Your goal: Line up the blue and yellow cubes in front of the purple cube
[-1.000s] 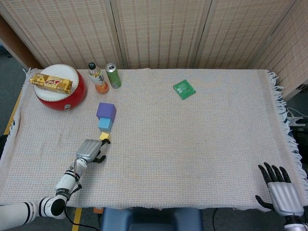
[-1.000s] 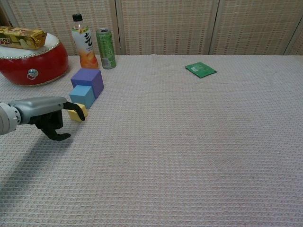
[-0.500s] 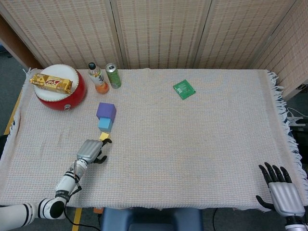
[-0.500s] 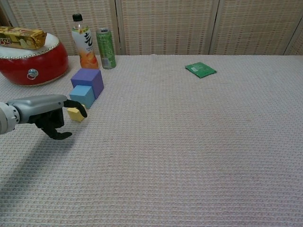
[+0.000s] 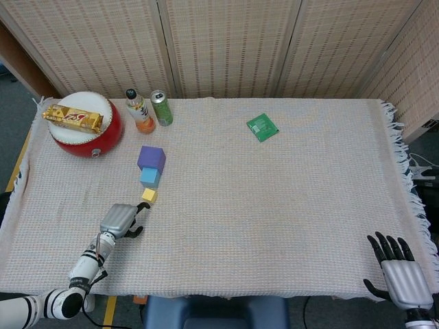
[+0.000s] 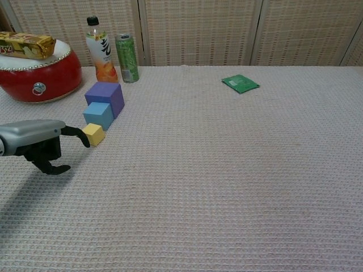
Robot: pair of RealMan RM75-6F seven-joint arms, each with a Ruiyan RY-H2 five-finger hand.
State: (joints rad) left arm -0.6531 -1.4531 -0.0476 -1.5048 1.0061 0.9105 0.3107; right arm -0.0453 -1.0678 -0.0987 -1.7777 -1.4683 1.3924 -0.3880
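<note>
Purple, blue and yellow cubes stand in a short row at the centre left of the head view, on a woven cream cloth covering the surface (image 5: 288, 205). The purple cube (image 5: 151, 158) sits furthest from the robot, the blue cube (image 5: 149, 177) touches its near face, and the small yellow cube (image 5: 149, 195) lies just in front of the blue one, apparently a hair apart and turned slightly off square. That order matches the task, so the line-up looks essentially complete.

Just below and left of the yellow cube, the left hand (image 5: 121, 221) holds nothing; in the chest view one dark finger reaches toward the cube while the others curl under the palm, and the fingertip appears close to the cube, though contact cannot be confirmed. Such a pose suits nudging a small block rather than gripping it.

At the lower right corner of the head view, the right hand (image 5: 401, 273) hovers above the cloth with its fingers spread and empty, well away from the work.

Along the upper left stand a red drum (image 5: 88, 131) with a snack bar (image 5: 72, 118) lying on top, an orange drink bottle (image 5: 139, 112) and a green can (image 5: 162, 107). A green packet (image 5: 262, 127) lies alone near the upper centre.
</note>
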